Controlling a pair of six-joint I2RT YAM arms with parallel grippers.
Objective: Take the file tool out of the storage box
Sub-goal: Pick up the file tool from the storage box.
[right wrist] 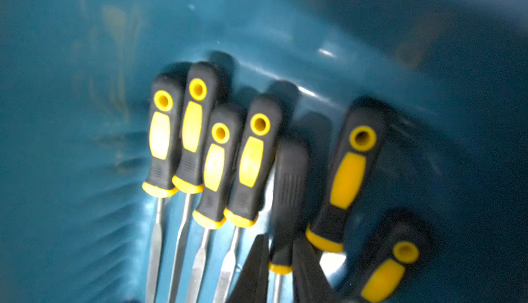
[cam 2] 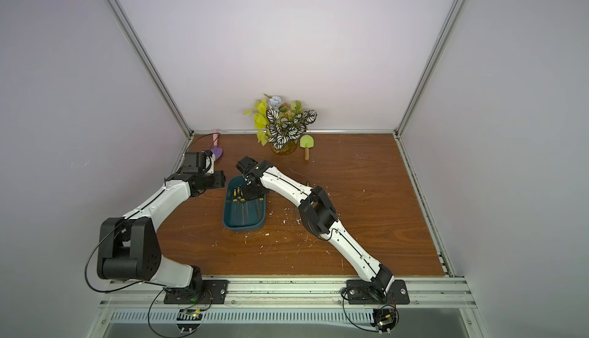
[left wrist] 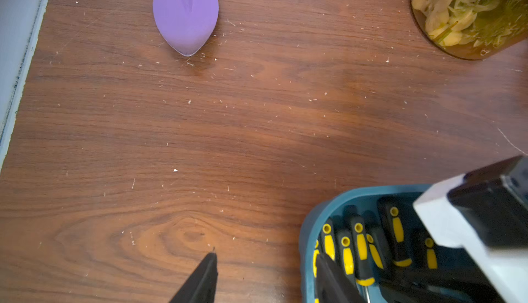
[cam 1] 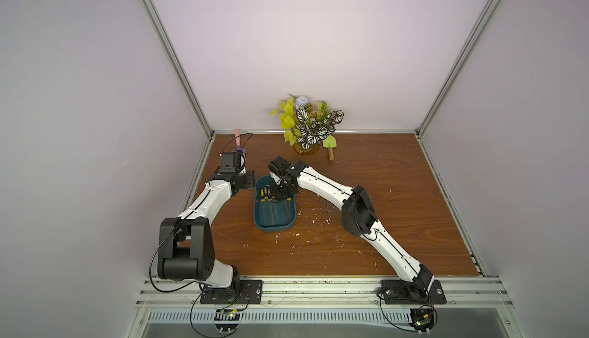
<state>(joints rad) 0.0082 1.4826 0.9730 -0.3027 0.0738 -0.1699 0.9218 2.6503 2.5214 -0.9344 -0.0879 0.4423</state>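
Top views both show a brown wood-grain tabletop scattered with white flecks, closed in by pale walls with aluminium rails at the corners. At the far edge stands a potted plant in an amber glass pot. A green trowel lies just right of it, and a purple trowel lies at the far left.

Left of centre sits the dark teal storage box. The right arm reaches across it, hiding its far right part in both top views.

Inside the box lie several files with black-and-yellow handles, side by side, their handles toward the far end and their steel blades pointing to the near end.

The right gripper is down in the box, its fingers drawn narrow against both sides of one file tool, which lies turned on its side among the others, low in the box.

The left gripper waits at the box's far left corner, wide apart and holding nothing. In the left wrist view, one finger is over bare wood and one is over the box's inside.
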